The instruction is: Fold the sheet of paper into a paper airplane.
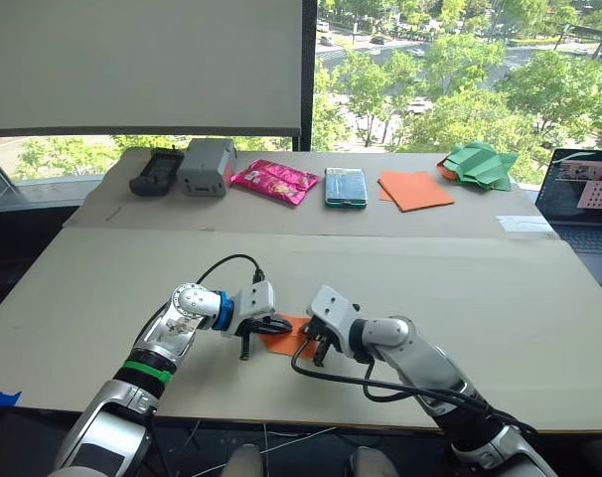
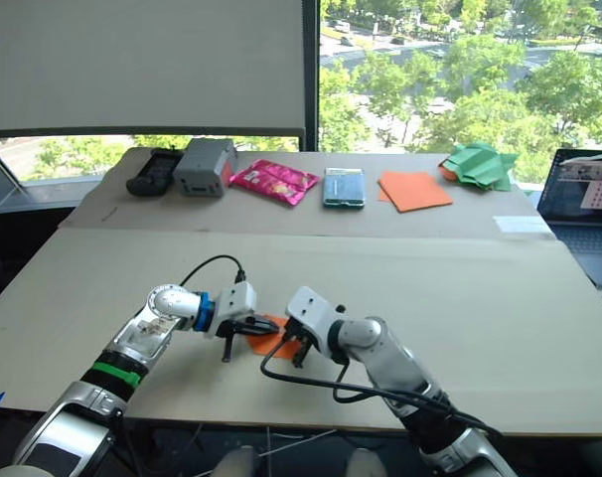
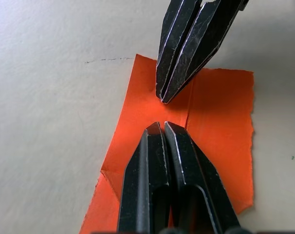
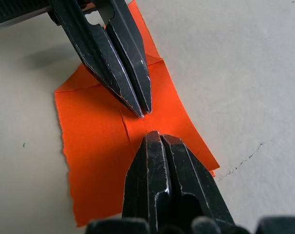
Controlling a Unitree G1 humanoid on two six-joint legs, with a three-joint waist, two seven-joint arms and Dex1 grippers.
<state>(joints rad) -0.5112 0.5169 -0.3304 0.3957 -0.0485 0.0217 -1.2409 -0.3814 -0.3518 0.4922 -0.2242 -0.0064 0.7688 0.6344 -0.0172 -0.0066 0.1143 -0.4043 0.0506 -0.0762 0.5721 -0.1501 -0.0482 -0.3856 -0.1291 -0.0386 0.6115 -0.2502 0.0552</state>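
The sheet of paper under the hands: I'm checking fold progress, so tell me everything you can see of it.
The sheet of paper is thin, bright orange, lying flat on the beige table near its front edge. One straight crease runs down its middle; one corner is folded over diagonally, and one side edge looks roughly torn. The left hand and the right hand, both with fingers shut, point tip to tip at the crease. It is no airplane yet.

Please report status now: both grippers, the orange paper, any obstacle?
Left gripper shut, right gripper shut, tips facing over the centre crease. Sheet of paper flat on table, creased, one corner folded over. Nothing in the way.
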